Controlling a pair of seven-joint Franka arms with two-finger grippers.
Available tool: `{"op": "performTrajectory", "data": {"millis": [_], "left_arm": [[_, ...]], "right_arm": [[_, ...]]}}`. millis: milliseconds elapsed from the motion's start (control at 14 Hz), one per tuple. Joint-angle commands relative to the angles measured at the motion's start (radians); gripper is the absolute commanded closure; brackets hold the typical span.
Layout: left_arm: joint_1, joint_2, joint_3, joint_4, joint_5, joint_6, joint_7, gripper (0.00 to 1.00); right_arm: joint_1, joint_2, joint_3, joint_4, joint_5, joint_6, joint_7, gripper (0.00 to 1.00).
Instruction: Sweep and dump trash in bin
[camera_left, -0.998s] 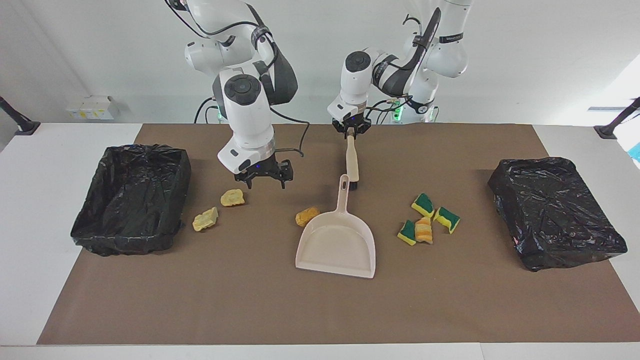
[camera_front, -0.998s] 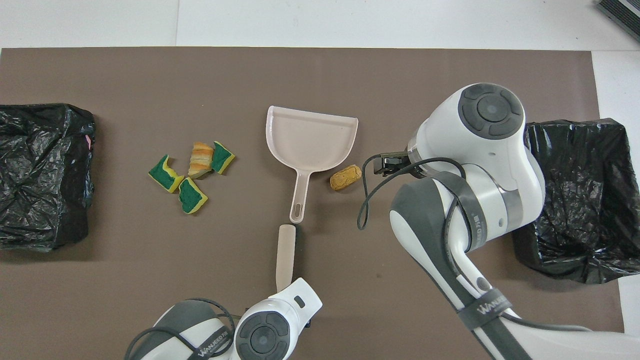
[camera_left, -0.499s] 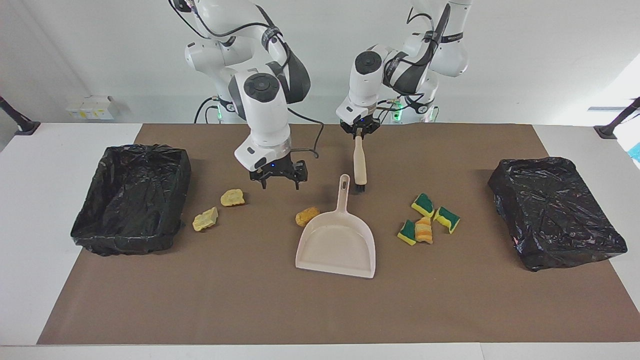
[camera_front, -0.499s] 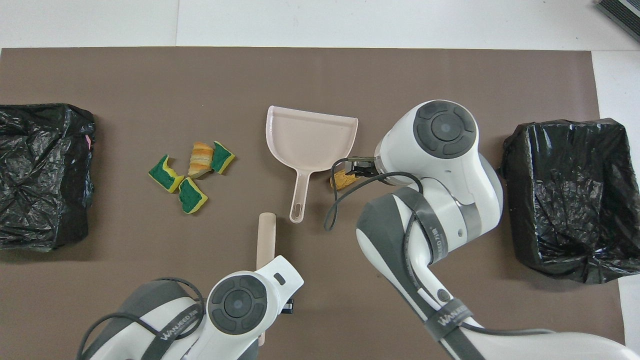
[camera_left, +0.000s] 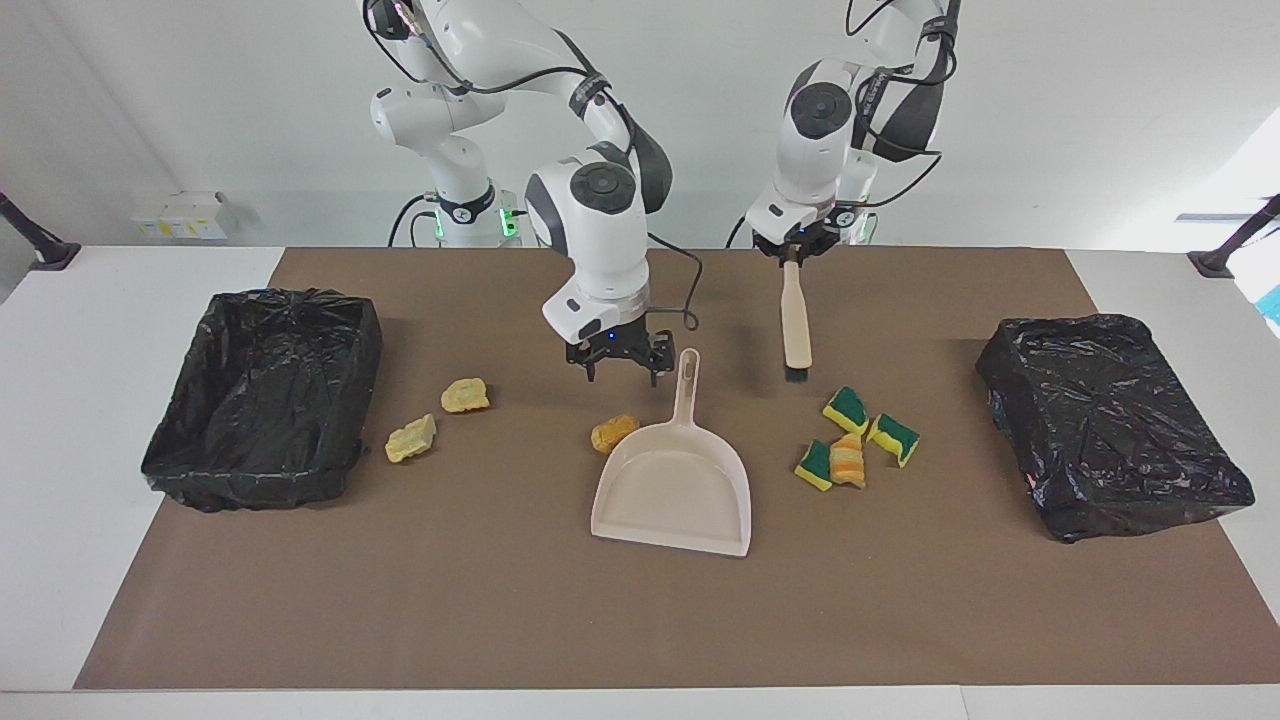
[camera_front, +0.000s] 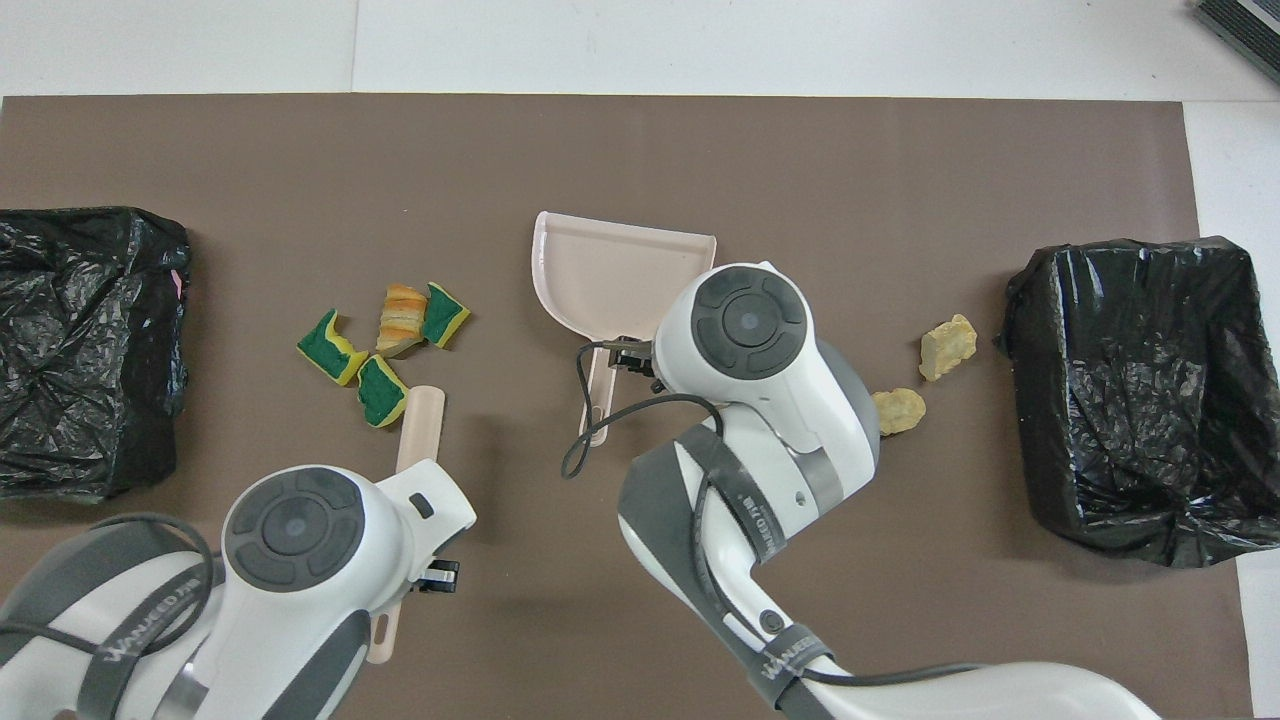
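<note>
- We see the right arm bent down over the middle of the desk (camera_left: 180, 640); its right pincer (camera_left: 620, 368) hangs with fingers spread, just beside the dustpan (camera_left: 672, 490) handle and above the tan-orange lump (camera_left: 613, 433).
- We see the left arm reaching down nearer to the robots; its left pincer (camera_left: 791, 256) pinches the handle of the brush (camera_left: 795, 325), which is held roughly level, bristles down, over the mat (camera_left: 500, 600).
- The green-and-yellow blocks (camera_left: 848, 409) and the orange-striped piece (camera_left: 847, 460) lie clustered toward the left arm's end, between the dustpan and one black-lined bin (camera_left: 1110, 425).
- Two pale yellow lumps (camera_left: 465, 396) lie toward the right arm's end, near the other black-lined bin (camera_left: 265, 395).
- The tan-orange lump touches the dustpan's edge where the handle joins.
- We note open mat around both clusters; the dustpan mouth faces away from the robots.
</note>
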Motion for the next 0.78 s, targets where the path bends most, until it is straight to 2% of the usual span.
{"op": "performTrajectory", "data": {"millis": [0, 143, 428, 499, 642, 713], "left_arm": [[0.157, 0.093, -0.013, 0.111, 0.061, -0.012, 0.151, 1.0], [0.251, 0.194, -0.012, 0.243, 0.104, 0.02, 0.266, 1.0], [0.374, 0.308, -0.012, 0.28, 0.17, 0.25, 0.33, 1.0], [0.406, 0.331, -0.012, 0.312, 0.168, 0.264, 0.366, 1.0], [0.441, 0.386, -0.012, 0.389, 0.162, 0.255, 0.397, 1.0], [0.449, 0.417, -0.012, 0.395, 0.162, 0.269, 0.398, 1.0]], "right_arm": [[0.062, 0.037, 0.0, 0.014, -0.103, 0.036, 0.131, 0.0], [0.109, 0.08, -0.002, 0.016, -0.108, 0.096, 0.2, 0.0], [0.102, 0.087, 0.0, 0.007, -0.128, 0.121, 0.193, 0.01], [0.1, 0.088, 0.0, 0.005, -0.131, 0.125, 0.181, 0.08], [0.097, 0.09, 0.0, 0.005, -0.132, 0.127, 0.159, 0.3], [0.105, 0.093, 0.0, 0.005, -0.134, 0.126, 0.153, 0.45]]}}
